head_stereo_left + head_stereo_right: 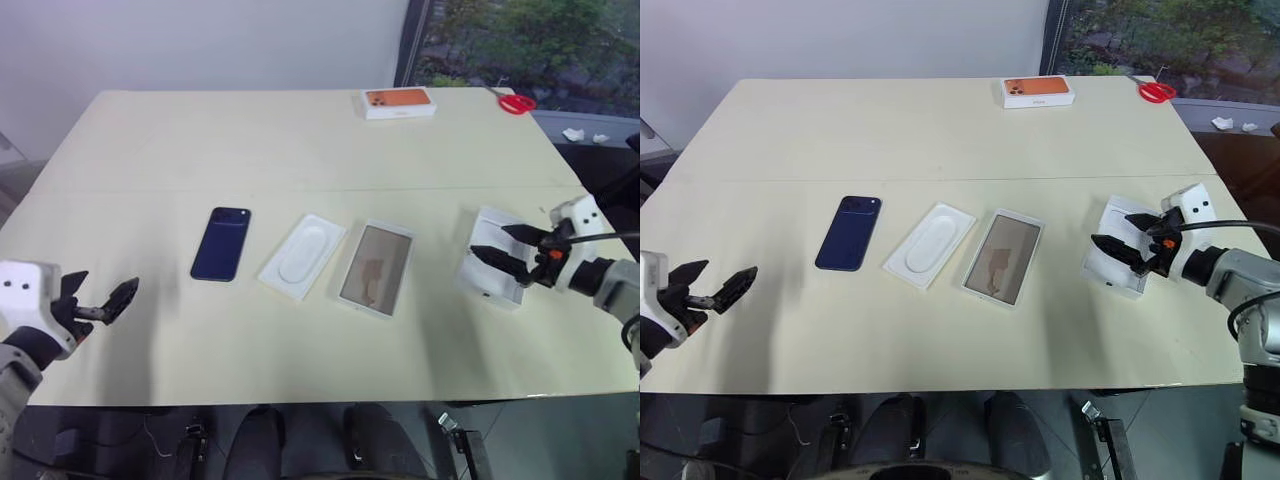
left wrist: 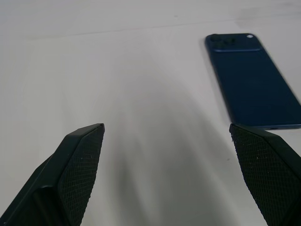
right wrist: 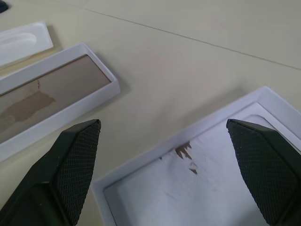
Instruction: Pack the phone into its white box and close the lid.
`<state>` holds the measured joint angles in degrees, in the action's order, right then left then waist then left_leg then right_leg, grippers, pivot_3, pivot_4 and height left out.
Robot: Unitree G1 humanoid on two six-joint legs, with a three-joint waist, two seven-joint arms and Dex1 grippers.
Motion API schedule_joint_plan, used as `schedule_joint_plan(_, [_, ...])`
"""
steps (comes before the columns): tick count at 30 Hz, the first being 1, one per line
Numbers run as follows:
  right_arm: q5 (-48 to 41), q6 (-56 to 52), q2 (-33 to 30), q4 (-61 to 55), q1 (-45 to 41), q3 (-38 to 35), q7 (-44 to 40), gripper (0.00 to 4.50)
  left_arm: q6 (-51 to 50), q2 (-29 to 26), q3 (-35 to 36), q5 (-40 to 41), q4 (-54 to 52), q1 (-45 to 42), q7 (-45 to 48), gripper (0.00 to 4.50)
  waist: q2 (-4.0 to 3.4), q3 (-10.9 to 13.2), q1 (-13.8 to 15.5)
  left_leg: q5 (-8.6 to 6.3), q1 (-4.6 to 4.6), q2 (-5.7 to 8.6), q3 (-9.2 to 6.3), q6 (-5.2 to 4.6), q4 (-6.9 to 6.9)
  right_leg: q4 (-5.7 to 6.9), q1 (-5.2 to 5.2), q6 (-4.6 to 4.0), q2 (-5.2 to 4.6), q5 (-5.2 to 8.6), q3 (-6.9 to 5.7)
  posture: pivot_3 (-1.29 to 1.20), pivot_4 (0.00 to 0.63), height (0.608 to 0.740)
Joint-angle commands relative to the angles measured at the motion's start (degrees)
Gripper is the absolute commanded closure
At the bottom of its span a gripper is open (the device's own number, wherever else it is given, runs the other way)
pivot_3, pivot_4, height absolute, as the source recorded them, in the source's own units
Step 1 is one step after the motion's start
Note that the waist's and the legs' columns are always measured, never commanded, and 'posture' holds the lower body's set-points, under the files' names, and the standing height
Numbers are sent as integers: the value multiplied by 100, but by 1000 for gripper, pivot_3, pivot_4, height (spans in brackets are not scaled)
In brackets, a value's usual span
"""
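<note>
Nothing packed yet. Phone [image 1: 221, 244] lies left-centre on table [image 1: 300, 140]; white box [image 1: 377, 269] centre, empty; lid [image 1: 492, 262] centre-right, apparently inside-up. Left gripper [image 1: 100, 303] and right gripper [image 1: 512, 247] wide open, empty.

The phone [image 1: 221, 243] is glossy dark navy. The white box [image 1: 377, 269] has a tan-brown floor with darker patches. The lid [image 3: 277, 106] is plain white inside with small brown torn marks. The fingers [image 2: 77, 160] are black with a fine cross-hatched texture. The tabletop [image 1: 300, 140] is pale cream.
</note>
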<state>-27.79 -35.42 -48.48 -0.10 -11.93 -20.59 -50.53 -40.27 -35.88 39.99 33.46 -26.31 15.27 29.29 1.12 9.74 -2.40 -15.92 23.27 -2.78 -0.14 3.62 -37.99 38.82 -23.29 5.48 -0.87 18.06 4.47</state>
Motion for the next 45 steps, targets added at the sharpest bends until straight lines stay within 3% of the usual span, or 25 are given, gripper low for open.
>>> schedule_joint_plan(1, [2,98,-142,-42,-99,-84,-21,25,10,-12,252,81,-201,97,-68,24,0,0,-15,0,-1,-2,-1,0,0,0,0,0,2,0,0,0,150,731])
schedule_joint_plan(32, [154,374,240,-385,-299,399,403,25,-3,54,-230,144,-97,-199,-244,24,0,0,3,0,-1,-1,-1,0,-2,2,2,0,2,0,0,0,150,731])
schedule_joint_plan(40, [123,332,314,-759,-169,532,387,25,-130,21,-735,169,-96,-564,-200,24,0,0,7,0,-1,-1,-2,0,-3,4,3,0,2,-1,-1,0,150,731])
schedule_joint_plan(45, [30,183,384,-1154,-123,687,401,25,-588,104,-1531,588,-541,-1072,-126,24,0,0,21,0,0,-1,-3,0,-6,7,3,1,2,-1,-2,0,150,731])
